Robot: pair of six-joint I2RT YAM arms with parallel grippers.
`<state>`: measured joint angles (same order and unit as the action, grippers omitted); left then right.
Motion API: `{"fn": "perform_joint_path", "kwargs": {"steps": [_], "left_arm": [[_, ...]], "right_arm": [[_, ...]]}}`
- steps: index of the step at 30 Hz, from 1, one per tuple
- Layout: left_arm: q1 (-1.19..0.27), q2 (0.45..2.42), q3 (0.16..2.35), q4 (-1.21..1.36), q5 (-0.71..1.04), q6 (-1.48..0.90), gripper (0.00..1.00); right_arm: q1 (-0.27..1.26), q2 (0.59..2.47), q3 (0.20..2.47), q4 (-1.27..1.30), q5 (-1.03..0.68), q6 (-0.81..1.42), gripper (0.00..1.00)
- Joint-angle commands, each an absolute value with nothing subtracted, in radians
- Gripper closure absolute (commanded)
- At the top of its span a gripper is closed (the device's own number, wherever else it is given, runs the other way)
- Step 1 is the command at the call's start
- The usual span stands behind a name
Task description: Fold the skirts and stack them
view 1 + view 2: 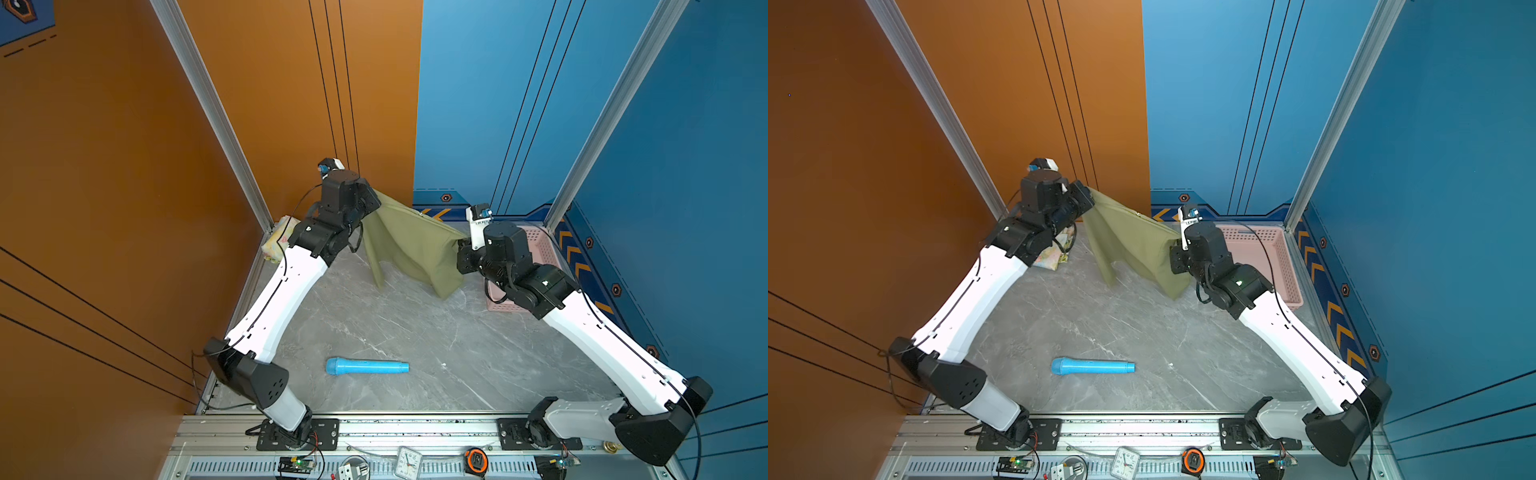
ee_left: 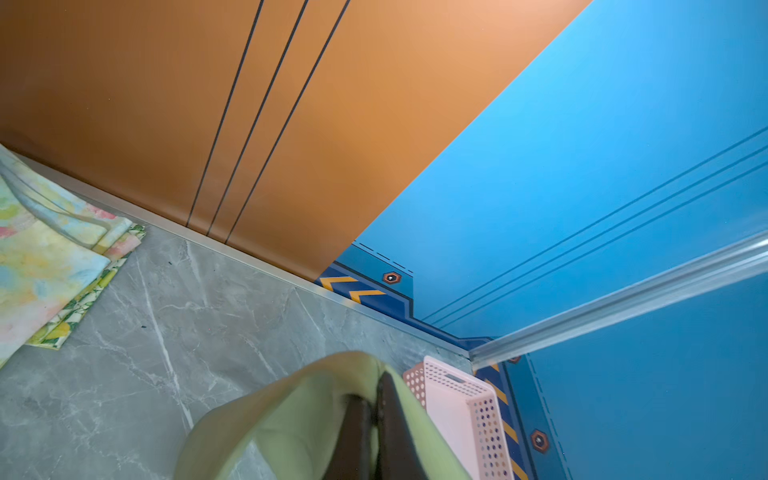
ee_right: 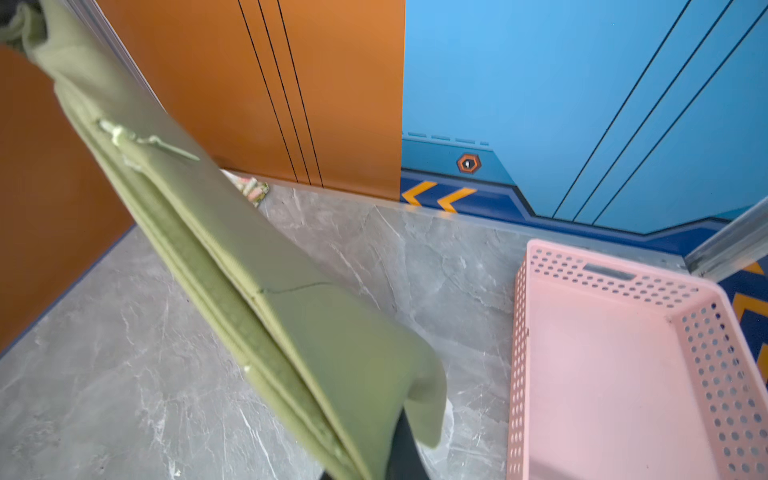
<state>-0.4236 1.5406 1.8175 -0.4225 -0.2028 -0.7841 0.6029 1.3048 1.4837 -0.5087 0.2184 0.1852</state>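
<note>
olive skirt (image 1: 409, 249) stretched between both grippers

**Item 1.** L arm (image 1: 282, 291): we log it raised, elbow bent, forearm reaching to rear. L gripper (image 1: 372, 194): jaws pinched tight on one corner of olive skirt (image 1: 411, 249).

**Item 2.** R arm (image 1: 602, 340): raised, elbow bent, reaching rear and inward. R gripper (image 1: 462, 244): jaws clamped on opp. corner of same skirt. Grippers face each other, well apart.

Matt cloth skirt (image 1: 409, 249), pink plastic basket (image 3: 517, 374), smooth marbled grey tabletop (image 1: 395, 324)
</note>
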Motion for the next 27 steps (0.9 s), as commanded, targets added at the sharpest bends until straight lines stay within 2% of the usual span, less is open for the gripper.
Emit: {"fn": "perform_joint_path", "kwargs": {"steps": [1,5,10,16,20,24,25,26,27], "left_arm": [[-0.338,1.514,1.746,-0.388,-0.141,-0.816,1.0],[-0.242,1.575,1.739,-0.337,0.015,-0.879,1.0],[-0.165,1.708,1.883,-0.31,0.172,-0.909,1.0],[-0.136,1.786,2.019,-0.31,0.245,-0.933,1.0],[-0.141,1.711,1.836,-0.226,0.272,-0.944,1.0],[-0.169,1.546,1.408,-0.02,0.273,-0.98,1.0],[-0.182,1.512,1.302,0.025,0.267,-0.982,1.0],[-0.198,1.473,1.186,0.079,0.263,-0.98,1.0],[-0.21,1.439,1.079,0.106,0.253,-0.978,0.91]], "right_arm": [[0.539,1.372,1.576,-0.609,0.168,0.146,1.0],[0.494,1.535,1.738,-0.598,0.092,0.11,1.0],[0.462,1.757,2.021,-0.59,0.044,0.038,1.0],[0.454,1.86,2.22,-0.603,0.026,-0.043,1.0],[0.474,1.782,2.061,-0.582,0.022,-0.106,1.0],[0.551,1.589,1.597,-0.432,0.121,-0.161,1.0],[0.566,1.542,1.483,-0.395,0.128,-0.157,0.93],[0.582,1.492,1.372,-0.368,0.129,-0.146,0.76],[0.596,1.447,1.264,-0.344,0.134,-0.123,0.44]]}}
